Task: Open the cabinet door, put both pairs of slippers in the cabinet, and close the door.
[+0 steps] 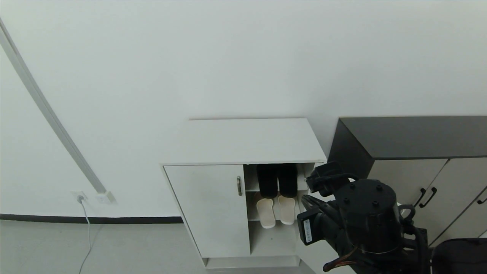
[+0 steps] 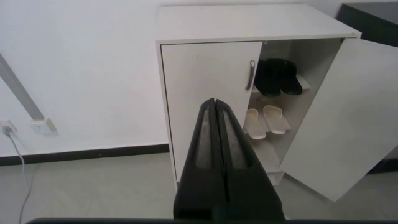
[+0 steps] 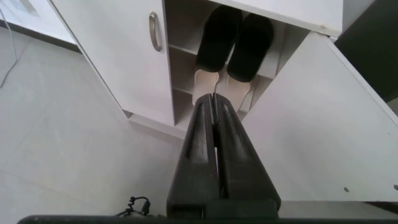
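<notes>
The white cabinet (image 1: 243, 140) stands against the wall with its left door (image 1: 209, 209) closed and its right door (image 2: 354, 118) swung open. A black pair of slippers (image 1: 277, 179) rests on the upper shelf. A cream pair of slippers (image 1: 276, 211) lies on the shelf below. My left gripper (image 2: 215, 102) is shut and empty, held back from the cabinet front. My right gripper (image 3: 215, 99) is also shut with nothing in it, close in front of the open compartment beside the open door (image 3: 311, 130). The right arm (image 1: 361, 213) covers most of that door in the head view.
A dark-topped cabinet (image 1: 411, 137) with black handles stands just right of the white one. A wall socket with a cable (image 1: 80, 198) is low on the wall at the left. Bare floor (image 1: 114, 247) lies in front of the closed door.
</notes>
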### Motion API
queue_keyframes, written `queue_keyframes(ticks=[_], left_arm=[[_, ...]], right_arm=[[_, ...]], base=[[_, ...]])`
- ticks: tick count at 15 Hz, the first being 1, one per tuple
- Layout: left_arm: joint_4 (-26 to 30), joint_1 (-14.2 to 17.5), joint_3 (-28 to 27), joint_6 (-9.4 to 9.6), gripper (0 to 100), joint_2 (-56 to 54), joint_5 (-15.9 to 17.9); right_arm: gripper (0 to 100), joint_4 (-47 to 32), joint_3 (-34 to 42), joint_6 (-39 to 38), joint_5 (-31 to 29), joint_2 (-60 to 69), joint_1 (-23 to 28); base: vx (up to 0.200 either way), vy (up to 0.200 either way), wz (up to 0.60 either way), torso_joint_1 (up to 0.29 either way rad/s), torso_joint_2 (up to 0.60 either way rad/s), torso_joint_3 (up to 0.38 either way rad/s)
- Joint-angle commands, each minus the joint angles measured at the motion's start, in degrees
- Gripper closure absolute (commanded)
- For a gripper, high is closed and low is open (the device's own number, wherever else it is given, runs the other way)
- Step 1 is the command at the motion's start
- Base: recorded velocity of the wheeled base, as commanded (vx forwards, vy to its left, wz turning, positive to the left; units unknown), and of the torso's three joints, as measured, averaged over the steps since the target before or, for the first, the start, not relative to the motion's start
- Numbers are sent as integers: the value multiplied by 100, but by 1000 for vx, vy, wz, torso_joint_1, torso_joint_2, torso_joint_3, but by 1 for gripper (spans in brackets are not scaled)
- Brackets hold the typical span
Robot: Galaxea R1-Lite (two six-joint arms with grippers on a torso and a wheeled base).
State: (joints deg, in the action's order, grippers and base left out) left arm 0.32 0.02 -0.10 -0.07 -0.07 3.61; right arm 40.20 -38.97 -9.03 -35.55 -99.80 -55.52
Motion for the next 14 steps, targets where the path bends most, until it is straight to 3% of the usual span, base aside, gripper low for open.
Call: queue_keyframes(ticks=[1, 4, 13, 14], left_arm=[[3, -2, 1, -1, 100, 7, 0], [3, -2, 1, -1, 100, 7, 0], [3, -2, 1, 7, 100, 7, 0], [3, -2, 1, -1, 100, 7, 0]], right_arm=[[100, 5, 4, 7, -5, -22, 14], [100, 5, 13, -2, -5, -13, 23], [100, 14, 21, 42, -5, -39, 120], [100, 14, 21, 42, -5, -39, 129]], base=[[0, 0, -600, -2, -2, 2], [0, 0, -600, 6, -1, -1], [0, 0, 0, 0, 0, 0], [-200, 0, 0, 12, 7, 2]])
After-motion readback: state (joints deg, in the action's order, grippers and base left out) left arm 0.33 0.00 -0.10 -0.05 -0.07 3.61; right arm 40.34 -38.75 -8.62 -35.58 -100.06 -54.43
